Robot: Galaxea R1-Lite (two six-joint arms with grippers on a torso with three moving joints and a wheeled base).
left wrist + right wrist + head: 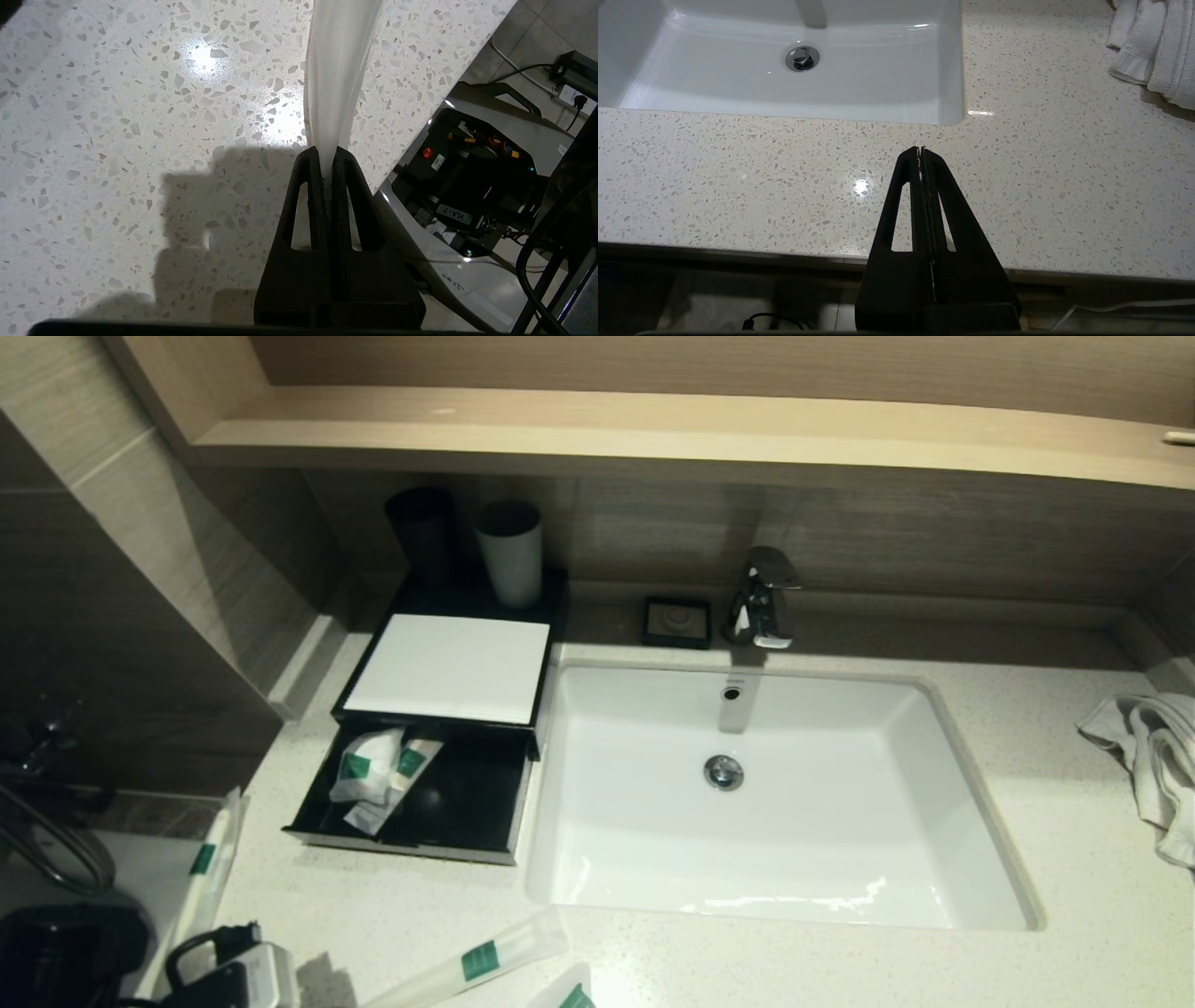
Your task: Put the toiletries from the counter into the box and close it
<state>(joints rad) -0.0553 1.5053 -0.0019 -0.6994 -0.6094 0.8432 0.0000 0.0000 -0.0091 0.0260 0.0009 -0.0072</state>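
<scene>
Fingers of my left gripper (327,154) are pinched tight on a long white sachet (338,70), which sticks straight out from the tips over the speckled desk (117,116). In the head view that same sachet (213,859), with its green label, is at the lower centre of the frame, in front of the sink.

My right gripper (921,150) has its fingers pressed together with nothing between them, and it hovers over the front edge of the desk, lower centre of its own wrist view, with the sink (950,70) beyond it and a white towel (1153,42) in the upper right corner.

Left of centre in the head view I see the black box (448,803) with its drawer pulled out toward me. A few green-labelled packets (373,770) lie in the drawer's left part. A white sheet (448,667) covers the box top, and two cups (509,551) stand at its back.

Another green-labelled tube (476,961) lies along the left edge of the desk, near the lower left corner of the frame, and a second packet (571,994) is cut off by the bottom edge just beside the held sachet.
</scene>
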